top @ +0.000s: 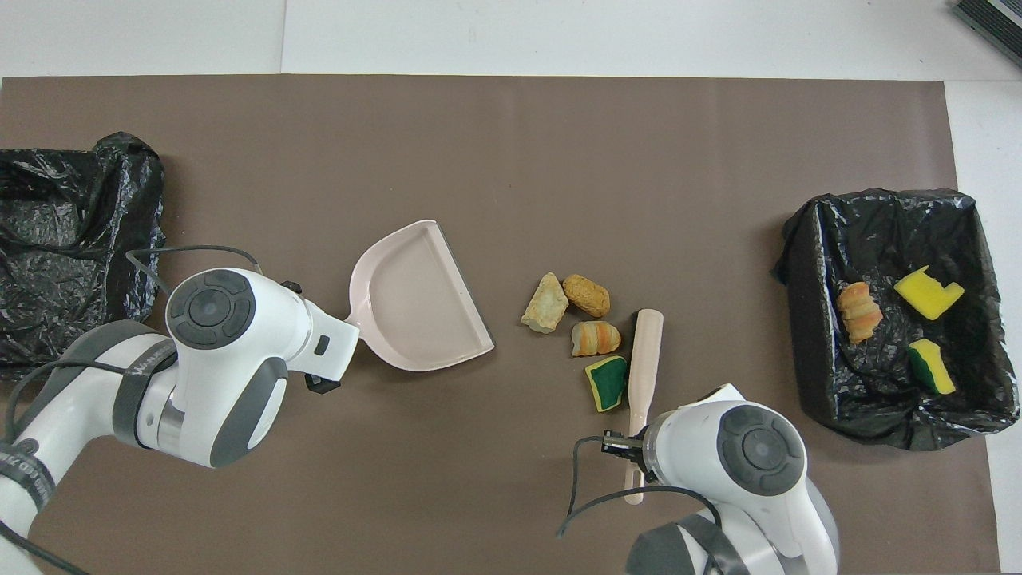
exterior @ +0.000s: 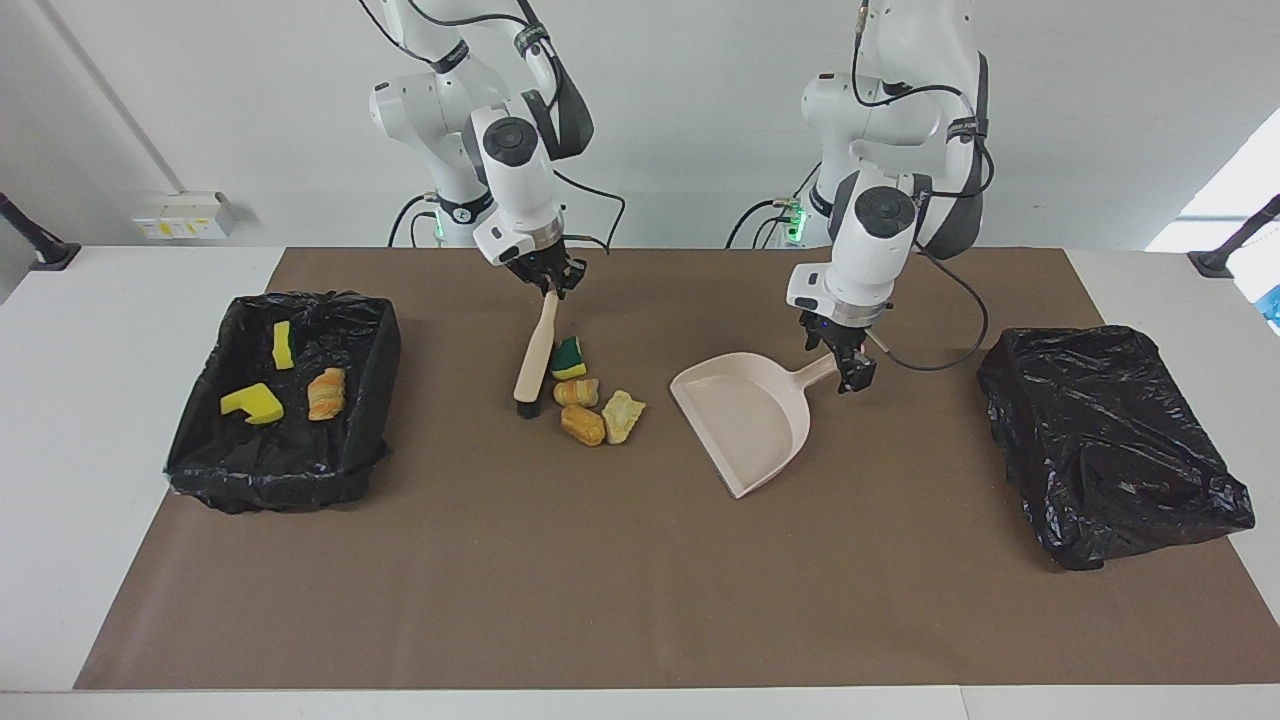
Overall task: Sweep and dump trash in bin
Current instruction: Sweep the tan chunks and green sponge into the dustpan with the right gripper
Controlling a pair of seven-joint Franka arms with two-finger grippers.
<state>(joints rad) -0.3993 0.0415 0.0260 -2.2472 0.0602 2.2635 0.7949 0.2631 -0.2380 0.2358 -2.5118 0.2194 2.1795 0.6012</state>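
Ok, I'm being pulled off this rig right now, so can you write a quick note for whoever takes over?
Right gripper: shut on the brush handle; bristles on the mat beside four loose scraps.
Left gripper: at the dustpan handle; open, not gripping it. The pan lies flat, mouth toward those scraps, apart from them.
Done: three scraps lie in the bin at the right arm's end.
Left: sweep the four into the pan, then dump them in the bin.
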